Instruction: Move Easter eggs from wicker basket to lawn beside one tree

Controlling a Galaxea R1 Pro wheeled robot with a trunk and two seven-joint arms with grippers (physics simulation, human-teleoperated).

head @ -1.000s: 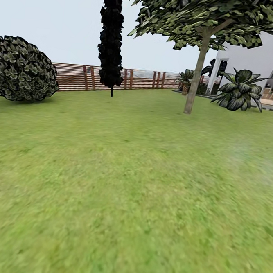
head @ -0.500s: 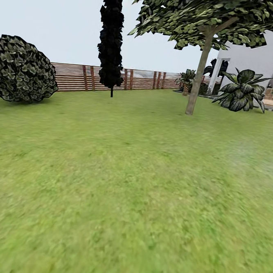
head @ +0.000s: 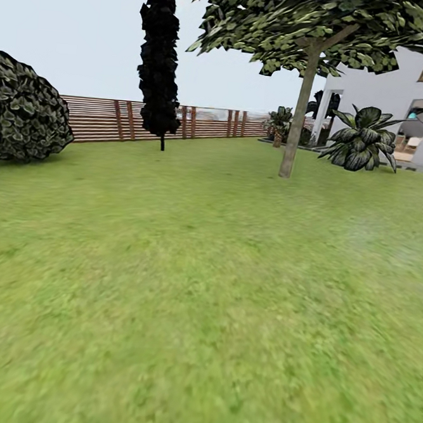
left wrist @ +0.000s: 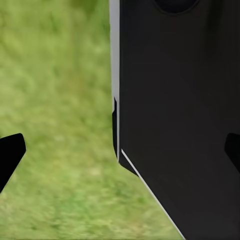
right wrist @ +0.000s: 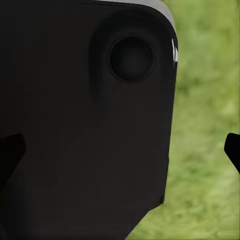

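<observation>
The Easter eggs and the wicker basket are out of view. The lawn [head: 207, 268] stretches ahead as flat green grass in the head view. In the left wrist view my left gripper [left wrist: 120, 152] is open over grass [left wrist: 60, 100], its dark fingertips [left wrist: 10, 155] far apart, with nothing between them. My right gripper [right wrist: 121, 150] is open too, with grass [right wrist: 205, 125] beyond it. A dark panel of my own body [left wrist: 180, 100] [right wrist: 75, 125] blocks much of both wrist views.
A round dark shrub [head: 25, 117] stands at far left. A black columnar cypress [head: 158, 61] and a slim trunk [head: 297, 116] with a leafy round crown rise ahead. A brown slatted fence [head: 104, 119] bounds the back. A white house [head: 399, 86] and a broad-leaved plant [head: 360, 147] are at right.
The whole head view has shifted left, so the camera has turned a little to the right.
</observation>
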